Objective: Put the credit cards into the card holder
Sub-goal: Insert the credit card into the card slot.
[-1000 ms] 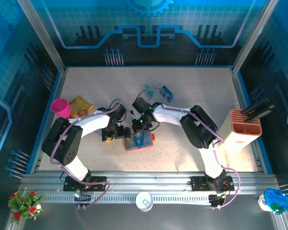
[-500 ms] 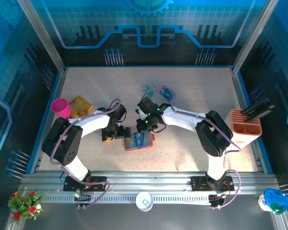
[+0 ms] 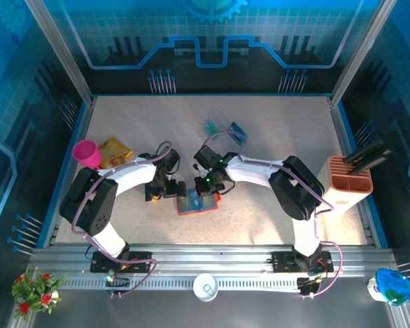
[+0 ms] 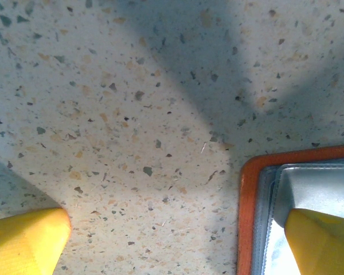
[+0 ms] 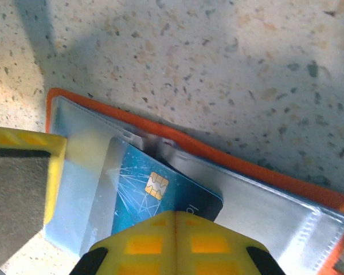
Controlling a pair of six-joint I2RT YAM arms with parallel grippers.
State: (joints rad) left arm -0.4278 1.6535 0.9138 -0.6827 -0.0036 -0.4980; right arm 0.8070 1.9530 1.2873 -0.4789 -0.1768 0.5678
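Since a second earlier my right claw (image 3: 206, 183) had slid toward 6 o'clock in the overhead view, ending over the far part of the card holder (image 3: 186, 210), while its elbow had swung out toward 3 o'clock and partway back. The holder itself had not shifted: it lay open and flat on the speckled table (image 3: 273, 123), near the middle. Through the right wrist camera I saw the two yellow fingers pressed together with only a seam between them, gripping nothing. Their joined tip sat over the 12 o'clock part of a blue credit card (image 5: 143, 197) with a gold chip. That card lay on the grey-blue lining, its 12 o'clock end free, outside the clear pocket. I could not tell whether the tip touched the card or hung just above it. My left claw (image 4: 172, 229) was at 9 o'clock of the holder, jaws spread wide and empty. One yellow pad rested on the lining just inside the orange rim and the other was on bare table. Two loose cards, one blue (image 3: 237, 132) and one teal (image 3: 210, 127), lay well apart from the holder toward 12 o'clock.
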